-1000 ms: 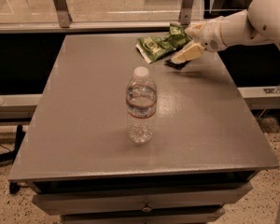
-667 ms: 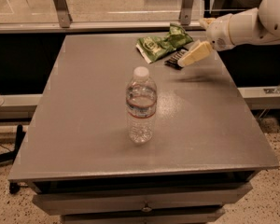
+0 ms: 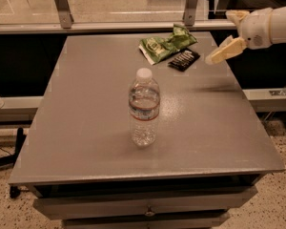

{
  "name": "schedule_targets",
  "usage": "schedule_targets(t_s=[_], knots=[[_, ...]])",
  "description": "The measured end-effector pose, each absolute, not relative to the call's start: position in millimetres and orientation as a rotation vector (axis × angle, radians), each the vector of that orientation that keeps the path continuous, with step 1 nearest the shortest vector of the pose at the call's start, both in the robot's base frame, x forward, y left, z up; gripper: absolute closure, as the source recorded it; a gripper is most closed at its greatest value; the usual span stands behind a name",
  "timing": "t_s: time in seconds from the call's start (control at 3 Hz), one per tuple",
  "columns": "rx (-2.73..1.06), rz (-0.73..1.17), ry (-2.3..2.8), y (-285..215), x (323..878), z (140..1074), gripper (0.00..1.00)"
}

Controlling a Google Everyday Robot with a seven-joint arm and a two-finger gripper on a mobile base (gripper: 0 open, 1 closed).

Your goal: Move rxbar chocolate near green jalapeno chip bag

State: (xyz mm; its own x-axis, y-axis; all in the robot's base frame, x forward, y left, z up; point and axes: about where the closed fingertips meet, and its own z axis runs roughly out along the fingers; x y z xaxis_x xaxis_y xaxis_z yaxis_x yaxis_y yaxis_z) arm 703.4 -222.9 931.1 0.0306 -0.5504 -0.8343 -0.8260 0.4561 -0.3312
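The rxbar chocolate (image 3: 183, 59), a flat black bar with white lettering, lies on the grey table (image 3: 86, 104) at the far right. It touches the lower right edge of the green jalapeno chip bag (image 3: 164, 44), which lies crumpled at the table's far edge. My gripper (image 3: 221, 37) hangs above the table's right edge, to the right of the bar and apart from it. It is open and empty, with one pale finger (image 3: 224, 51) pointing down-left toward the bar.
A clear water bottle (image 3: 144, 108) with a white cap stands upright in the middle of the table. A metal rail and glass wall (image 3: 109, 26) run behind the table. Drawers sit under the front edge.
The gripper has let go of the black bar and drawn back up and to the right. The bar now lies uncovered beside the chip bag.
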Motion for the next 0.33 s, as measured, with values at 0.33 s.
schedule_targets(t_s=[0.33], knots=[[-1.226,0.333,1.632,-222.9,700.5,934.9,0.00]])
